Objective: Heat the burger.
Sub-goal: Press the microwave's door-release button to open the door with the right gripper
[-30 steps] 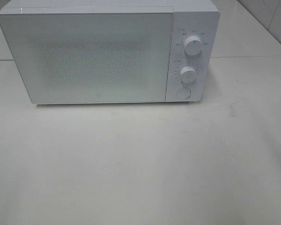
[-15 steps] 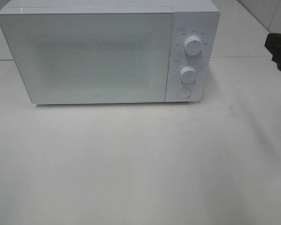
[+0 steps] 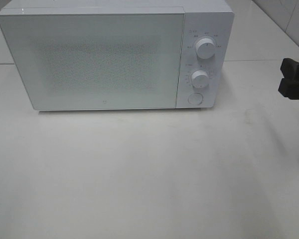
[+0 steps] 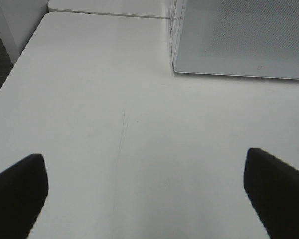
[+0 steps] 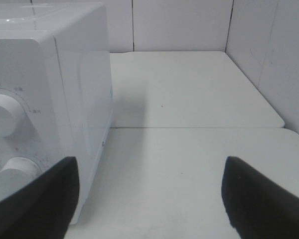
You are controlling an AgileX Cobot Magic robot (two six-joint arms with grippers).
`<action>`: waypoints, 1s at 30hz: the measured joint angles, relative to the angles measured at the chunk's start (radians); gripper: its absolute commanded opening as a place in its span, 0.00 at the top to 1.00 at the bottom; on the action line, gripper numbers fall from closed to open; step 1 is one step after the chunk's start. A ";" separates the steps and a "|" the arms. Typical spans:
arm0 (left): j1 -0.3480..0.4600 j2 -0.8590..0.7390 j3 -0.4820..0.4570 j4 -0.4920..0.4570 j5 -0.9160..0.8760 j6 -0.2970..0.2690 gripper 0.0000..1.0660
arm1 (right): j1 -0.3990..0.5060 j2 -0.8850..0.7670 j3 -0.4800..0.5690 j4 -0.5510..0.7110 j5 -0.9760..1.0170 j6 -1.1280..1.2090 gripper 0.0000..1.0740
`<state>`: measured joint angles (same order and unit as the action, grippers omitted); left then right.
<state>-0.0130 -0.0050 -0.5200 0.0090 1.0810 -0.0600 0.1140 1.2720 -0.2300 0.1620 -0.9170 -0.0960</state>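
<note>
White table [image 3: 139, 174] – white microwave [image 3: 114, 30] at its back, door [image 3: 89, 59] closed (burger out of sight, cannot tell where). Left gripper [image 4: 147, 194] spread wide over the table, empty; right gripper [image 5: 148, 199] spread too, empty – beside the microwave's control side. Upper knob [image 3: 205, 48], lower knob [image 3: 200, 78], round button [image 3: 195, 98] underneath.

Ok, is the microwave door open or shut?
Shut. The microwave door lies flush against the control panel, with no gap and no interior showing.
</note>
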 measured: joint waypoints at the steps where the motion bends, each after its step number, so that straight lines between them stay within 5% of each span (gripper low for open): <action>1: 0.000 0.000 0.000 0.000 0.000 0.000 0.05 | 0.009 0.032 0.010 0.025 -0.034 -0.008 0.30; 21: 0.000 0.000 0.000 0.000 0.000 0.000 0.05 | 0.422 0.378 0.013 0.402 -0.284 -0.068 0.30; 30: 0.000 0.000 0.000 0.000 0.000 0.000 0.05 | 0.592 0.481 -0.087 0.523 -0.287 -0.090 0.30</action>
<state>-0.0130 -0.0050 -0.5200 0.0090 1.0810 -0.0600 0.7060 1.7530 -0.3170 0.6850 -1.2040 -0.1860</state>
